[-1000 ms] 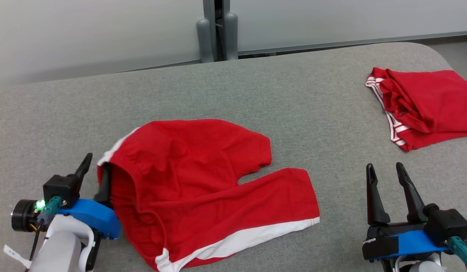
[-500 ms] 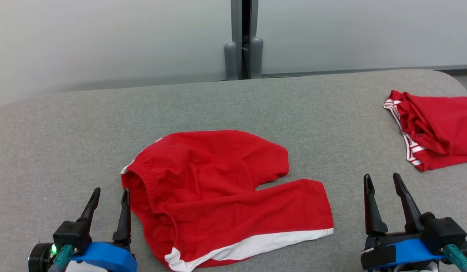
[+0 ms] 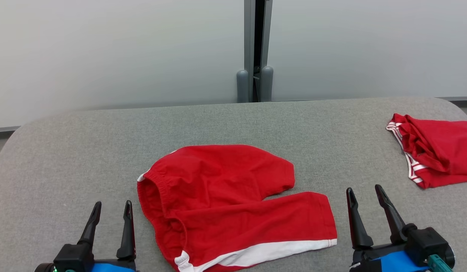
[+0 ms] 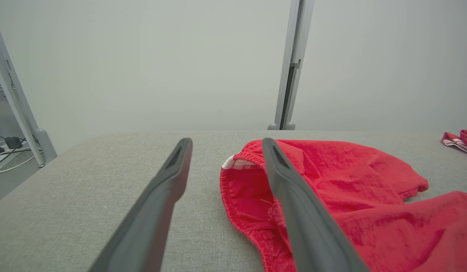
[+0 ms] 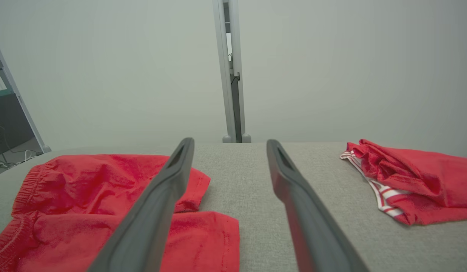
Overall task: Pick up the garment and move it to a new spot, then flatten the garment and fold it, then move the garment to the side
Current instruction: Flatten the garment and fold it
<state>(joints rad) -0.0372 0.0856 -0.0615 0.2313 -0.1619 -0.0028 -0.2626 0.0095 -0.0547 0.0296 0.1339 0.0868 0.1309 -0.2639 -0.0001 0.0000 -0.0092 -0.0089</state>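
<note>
The garment [image 3: 233, 204], a pair of red shorts with a white side stripe, lies spread on the grey padded table [image 3: 86, 151], one leg folded over the other. Its elastic waistband faces left, seen close up on the garment [image 4: 331, 196] in the left wrist view and on the garment [image 5: 86, 196] in the right wrist view. My left gripper [image 3: 112, 206] stands open just left of the waistband, touching nothing. My right gripper [image 3: 363, 190] stands open to the right of the leg hem, empty. Both pairs of fingers point away from me.
A second red garment [image 3: 437, 151] with white stripes lies bunched at the table's far right edge, also seen as a red bundle [image 5: 414, 177]. A grey post [image 3: 256, 53] rises behind the table against pale wall panels. Bare grey surface stretches along the left and back.
My left gripper has let go of the waistband, opened and drawn back toward me. The head camera has tilted up, so the whole picture has shifted down.
</note>
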